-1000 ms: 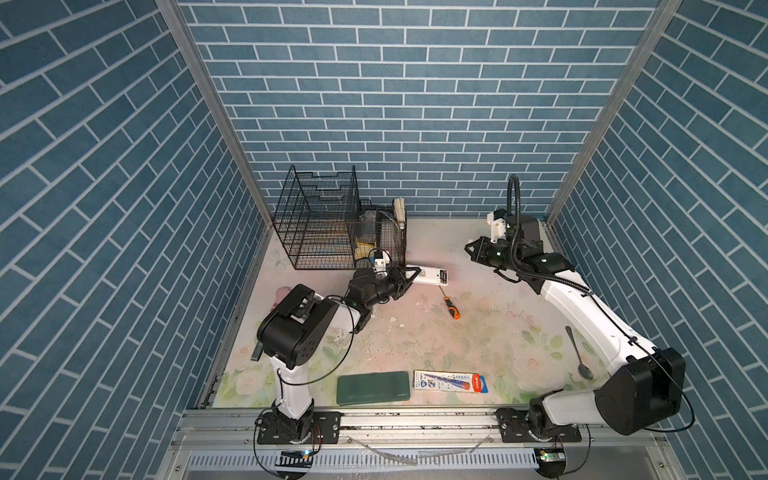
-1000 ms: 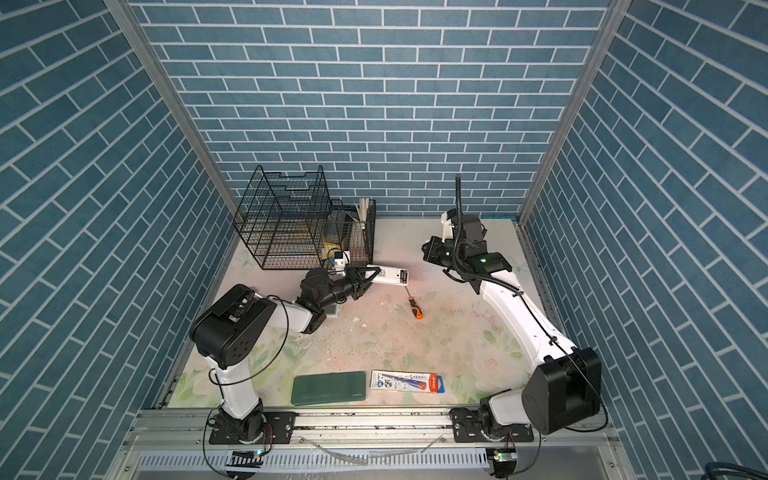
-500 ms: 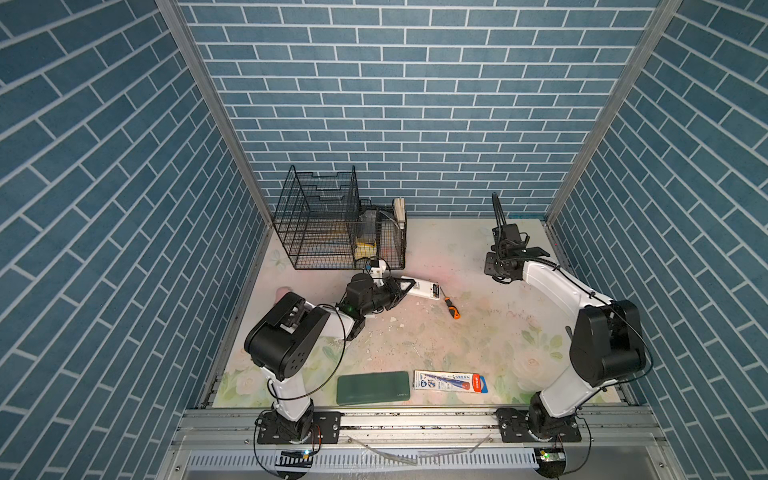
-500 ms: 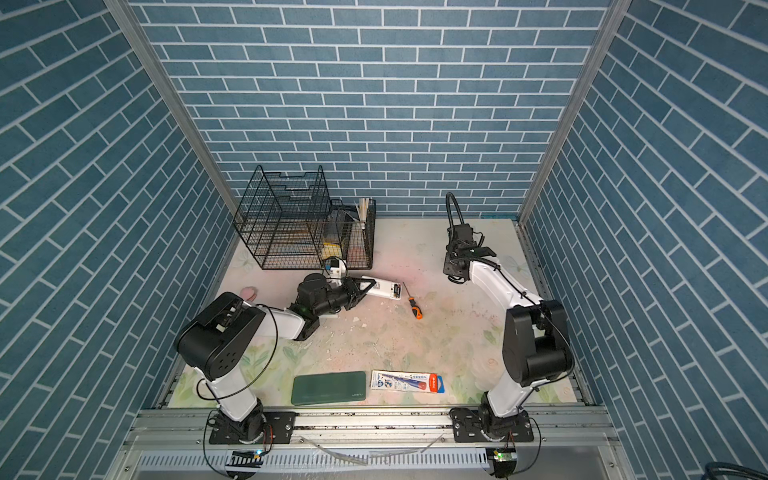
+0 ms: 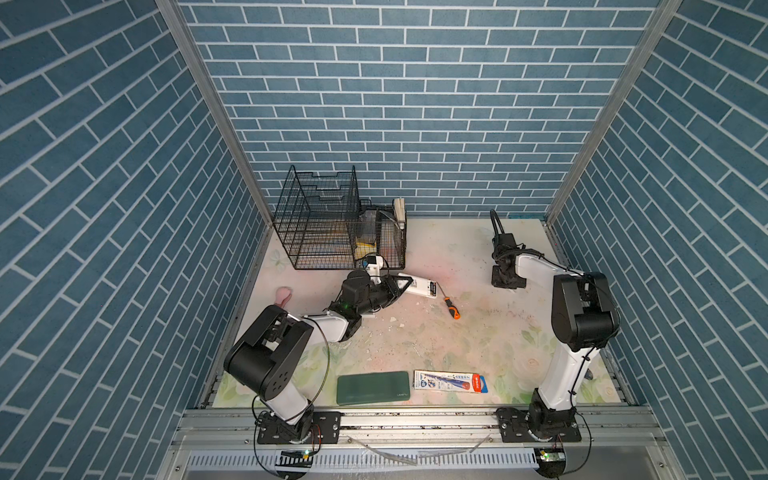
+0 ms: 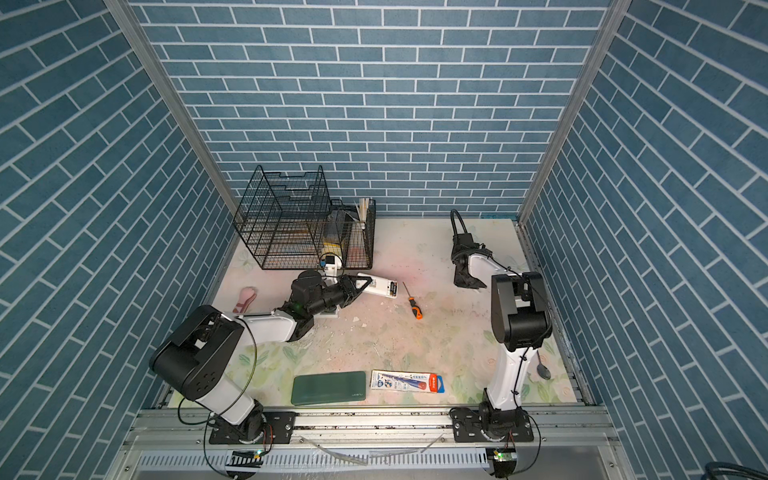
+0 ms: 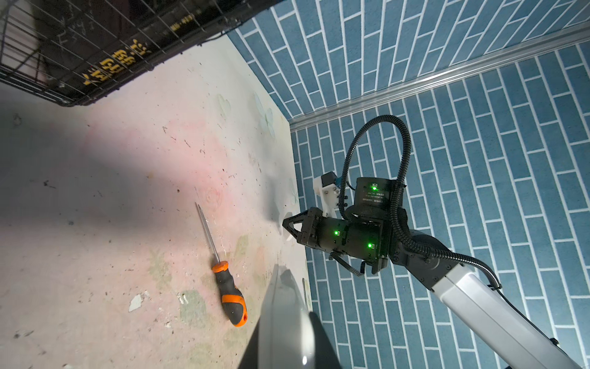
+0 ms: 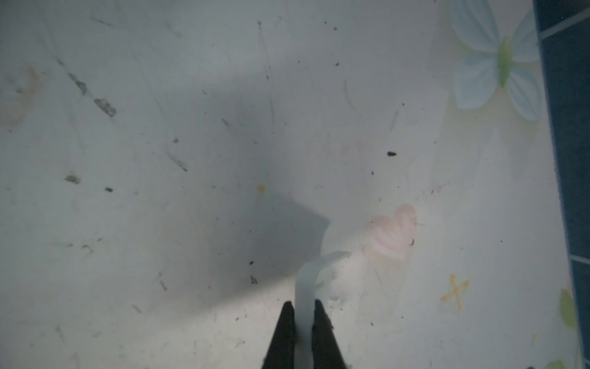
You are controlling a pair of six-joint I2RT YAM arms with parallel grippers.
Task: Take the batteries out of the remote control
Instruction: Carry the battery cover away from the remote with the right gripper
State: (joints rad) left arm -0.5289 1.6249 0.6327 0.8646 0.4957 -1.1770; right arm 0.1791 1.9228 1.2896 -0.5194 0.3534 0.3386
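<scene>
Compared with a second before, the right arm had folded up from its long low reach and stood nearly upright over its base. Its right claw now pointed down at the tabletop near the back right corner, lower than half a second before. It was pinching a thin white strip, curled at the tip. The left claw had shifted a little toward the middle and was clamped on one end of the remote, just in front of the wire basket. The screwdriver lay where it had been, just beside the remote's free end.

The batteries seemed to sit in the dark open slot at that free end, too small to count. In the left wrist view the remote was a blurred grey shape cut off by the frame edge. The right arm hid most of the spoon in a top view.
</scene>
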